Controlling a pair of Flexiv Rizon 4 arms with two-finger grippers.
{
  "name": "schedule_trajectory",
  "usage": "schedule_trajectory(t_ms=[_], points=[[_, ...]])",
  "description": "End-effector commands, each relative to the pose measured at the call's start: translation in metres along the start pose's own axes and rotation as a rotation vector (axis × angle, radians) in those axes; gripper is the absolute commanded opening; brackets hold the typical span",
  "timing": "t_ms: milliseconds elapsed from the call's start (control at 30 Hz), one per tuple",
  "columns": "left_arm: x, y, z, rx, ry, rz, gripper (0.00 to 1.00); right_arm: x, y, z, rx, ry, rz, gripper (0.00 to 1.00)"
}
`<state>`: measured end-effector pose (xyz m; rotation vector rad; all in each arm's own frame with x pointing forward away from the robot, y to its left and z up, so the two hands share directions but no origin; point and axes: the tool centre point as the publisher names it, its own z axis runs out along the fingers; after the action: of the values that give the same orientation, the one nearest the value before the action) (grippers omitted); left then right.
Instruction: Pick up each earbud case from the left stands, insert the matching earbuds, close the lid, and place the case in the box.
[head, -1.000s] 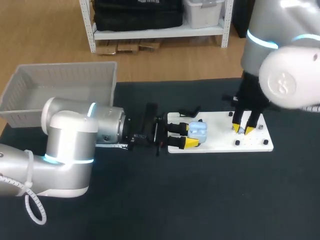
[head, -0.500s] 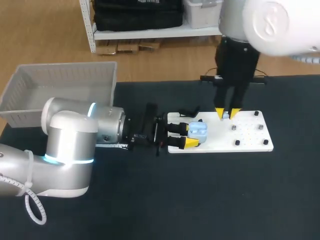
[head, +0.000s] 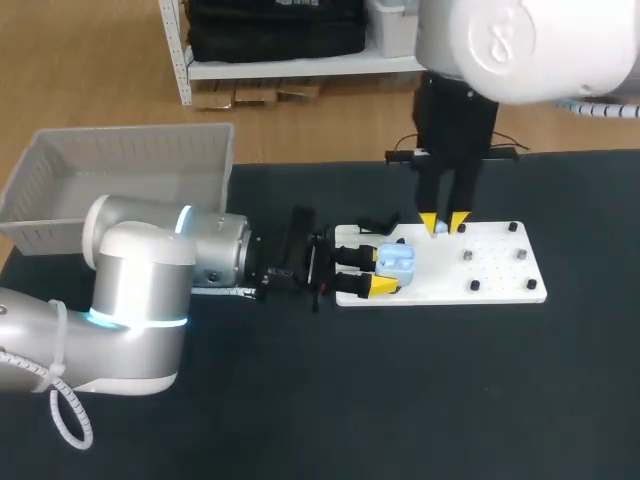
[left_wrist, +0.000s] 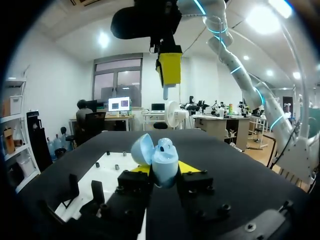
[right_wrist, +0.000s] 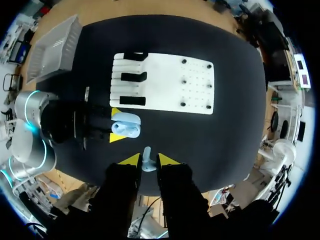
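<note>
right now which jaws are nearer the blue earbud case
Left. The left jaws are shut on the open blue case. The right jaws hang above it, apart from it, pinching an earbud.

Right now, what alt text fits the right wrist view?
The right gripper holds a pale blue earbud; just ahead of its fingers, the left gripper grips the open case. Beyond lie a white board and a basket.

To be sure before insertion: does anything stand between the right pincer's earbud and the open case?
Nothing visible. Only free air lies between the earbud in the right pincer and the case in the left pincer.
</note>
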<state>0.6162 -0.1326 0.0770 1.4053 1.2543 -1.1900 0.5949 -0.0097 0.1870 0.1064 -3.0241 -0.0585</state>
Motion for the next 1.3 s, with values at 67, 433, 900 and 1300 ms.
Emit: schedule_trajectory(t_ms=[67, 433, 900, 1300], points=[[0.001, 0.000, 0.000, 0.000, -0.001, 0.001, 0.00, -0.006, 0.024, 0.005, 0.059, -0.020, -0.048, 0.00], [0.001, 0.000, 0.000, 0.000, -0.001, 0.001, 0.00, -0.009, 0.037, 0.014, 0.064, -0.055, -0.092, 0.00], [0.001, 0.000, 0.000, 0.000, -0.001, 0.001, 0.00, -0.012, 0.046, 0.028, 0.041, -0.020, -0.099, 0.00], [0.001, 0.000, 0.000, 0.000, -0.001, 0.001, 0.00, -0.012, 0.051, 0.036, 0.038, -0.024, -0.123, 0.00]])
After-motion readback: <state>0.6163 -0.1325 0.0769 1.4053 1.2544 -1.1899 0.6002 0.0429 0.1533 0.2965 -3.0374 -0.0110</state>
